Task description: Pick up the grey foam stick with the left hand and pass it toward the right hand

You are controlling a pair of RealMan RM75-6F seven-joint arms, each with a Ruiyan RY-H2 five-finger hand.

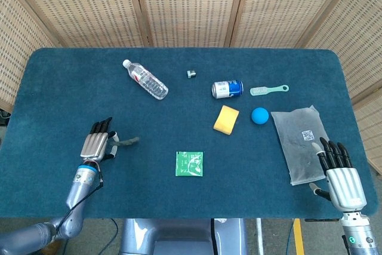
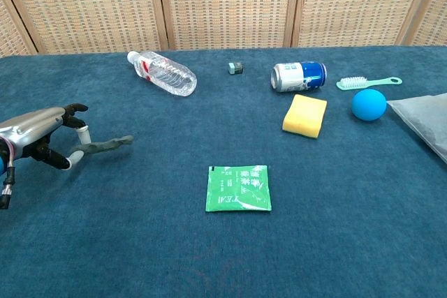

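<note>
Chest view: left hand (image 2: 38, 134) at the left edge of the table (image 2: 140, 242), palm down, fingers curled. The foam stick (image 2: 105, 146) is pinched at its near end between the white-tipped thumb and a fingertip (image 2: 82, 132); the rest of the stick juts free to the right of the fingers. It looks lifted just clear of the blue cloth, tilting slightly up toward its far end. Long axis runs roughly left to right, free tip pointing toward the table's middle.

Head view: same left hand (image 1: 97, 145) with the stick (image 1: 126, 142) sticking out sideways from beside the thumb, pointing right, toward the green packet (image 1: 189, 163) but well apart from it. Right hand (image 1: 341, 174) sits at the table's far right near corner, fingers straight and slightly fanned, holding nothing, fingertips just beside the grey bag (image 1: 300, 141). The two hands are well apart, across the table's width.
</note>
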